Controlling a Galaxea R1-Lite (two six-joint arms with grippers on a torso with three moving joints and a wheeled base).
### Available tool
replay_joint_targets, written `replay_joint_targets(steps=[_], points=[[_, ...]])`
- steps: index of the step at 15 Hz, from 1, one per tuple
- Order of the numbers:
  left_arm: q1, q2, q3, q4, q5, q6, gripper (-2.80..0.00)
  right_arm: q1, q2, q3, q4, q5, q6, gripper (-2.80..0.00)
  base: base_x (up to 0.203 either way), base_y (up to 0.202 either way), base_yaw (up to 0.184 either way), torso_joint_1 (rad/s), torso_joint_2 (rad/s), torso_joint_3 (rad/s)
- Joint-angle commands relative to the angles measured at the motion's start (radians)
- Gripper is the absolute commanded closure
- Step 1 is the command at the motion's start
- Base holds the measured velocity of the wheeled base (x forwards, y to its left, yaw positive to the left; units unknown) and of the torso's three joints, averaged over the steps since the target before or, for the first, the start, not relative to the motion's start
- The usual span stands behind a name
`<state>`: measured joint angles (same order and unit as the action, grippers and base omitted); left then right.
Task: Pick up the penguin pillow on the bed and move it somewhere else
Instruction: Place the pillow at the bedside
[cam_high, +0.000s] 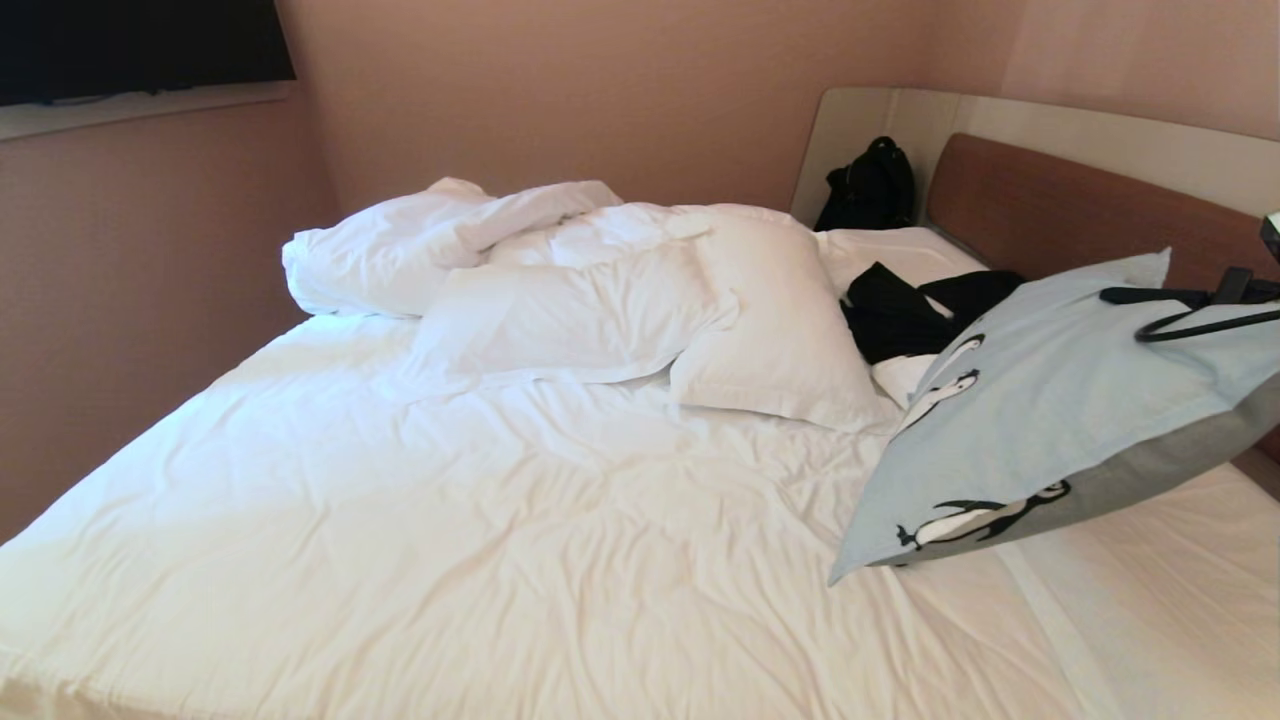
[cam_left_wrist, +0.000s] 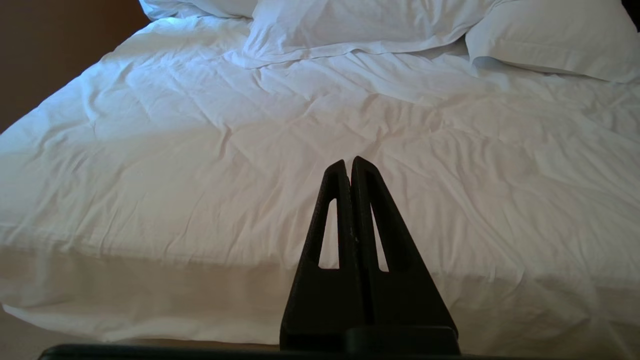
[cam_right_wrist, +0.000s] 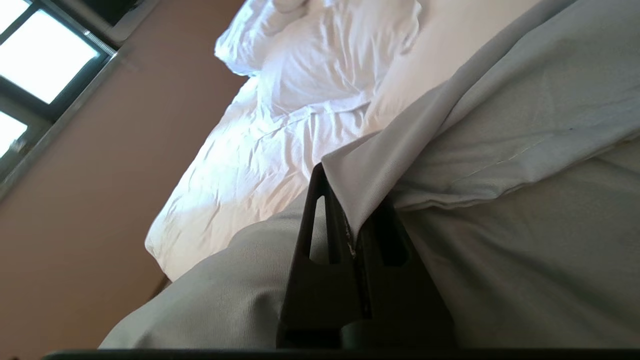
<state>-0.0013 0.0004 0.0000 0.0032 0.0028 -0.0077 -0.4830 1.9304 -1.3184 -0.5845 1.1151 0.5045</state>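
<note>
Penguin pillow (cam_high: 1060, 400) aloft in right gripper (cam_right_wrist: 350, 235), above bed (cam_high: 450, 520).

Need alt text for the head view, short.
A light blue penguin pillow hangs lifted at the right, above a bed with wrinkled white sheets. White pillows and a bunched duvet lie along the far side of the bed, with dark clothing and a black bag beside them.

penguin pillow (cam_high: 1060, 400): light blue, black-and-white penguins along one edge, grey underside; lifted off the mattress, tilted, at the right side.
bed (cam_high: 480, 540): wrinkled white sheets, brown headboard, pale surround.
</note>
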Motion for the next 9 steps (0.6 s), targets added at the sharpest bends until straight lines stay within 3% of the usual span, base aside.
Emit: replay_joint_targets(steps=[1, 3, 5, 7, 9], points=[[0.000, 0.000, 0.002, 0.000, 0.000, -0.001, 0.00, -0.019, 0.146, -0.121, -0.163, 0.182, 0.005, 0.00, 0.000, 0.000, 0.000, 0.000, 0.00, 0.000], [0.000, 0.000, 0.002, 0.000, 0.000, 0.000, 0.00, -0.020, 0.234, -0.247, -0.162, 0.130, 0.007, 0.00, 0.000, 0.000, 0.000, 0.000, 0.00, 0.000], [0.000, 0.000, 0.002, 0.000, 0.000, -0.001, 0.00, -0.013, 0.285, -0.367, -0.105, -0.003, 0.008, 0.00, 0.000, 0.000, 0.000, 0.000, 0.00, 0.000], [0.000, 0.000, 0.002, 0.000, 0.000, -0.002, 0.00, 0.002, 0.301, -0.473, 0.078, -0.164, 0.009, 0.00, 0.000, 0.000, 0.000, 0.000, 0.00, 0.000], [0.000, 0.000, 0.002, 0.000, 0.000, 0.000, 0.00, 0.013, 0.303, -0.568, 0.255, -0.257, 0.009, 0.00, 0.000, 0.000, 0.000, 0.000, 0.00, 0.000]])
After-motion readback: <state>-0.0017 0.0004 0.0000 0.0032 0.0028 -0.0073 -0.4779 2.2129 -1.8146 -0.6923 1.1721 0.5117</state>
